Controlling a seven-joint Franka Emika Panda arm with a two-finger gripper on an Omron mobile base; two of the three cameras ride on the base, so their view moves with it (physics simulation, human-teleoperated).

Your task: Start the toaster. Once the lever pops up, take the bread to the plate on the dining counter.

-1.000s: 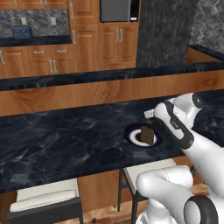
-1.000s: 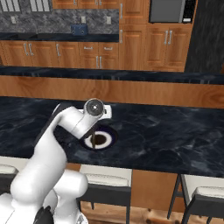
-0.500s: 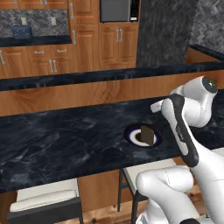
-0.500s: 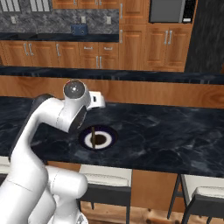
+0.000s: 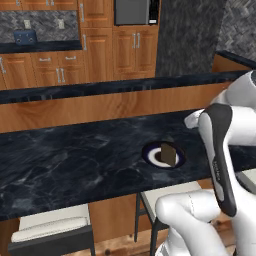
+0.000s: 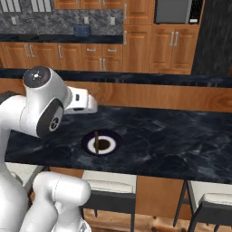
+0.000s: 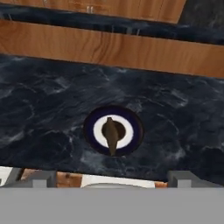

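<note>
bread [image 5: 168, 154] upright on plate [image 5: 150, 154]

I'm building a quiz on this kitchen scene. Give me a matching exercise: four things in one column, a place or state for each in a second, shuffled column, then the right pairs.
Things:
1. bread
2. plate
3. toaster
4. end effector

Places or states:
A. on the far worktop, by the tiled back wall
B. open, raised above the plate, holding nothing
C. standing on edge on the plate
D. on the dining counter, near its front edge

Pairs: 1-C, 2-D, 3-A, 4-B
</note>
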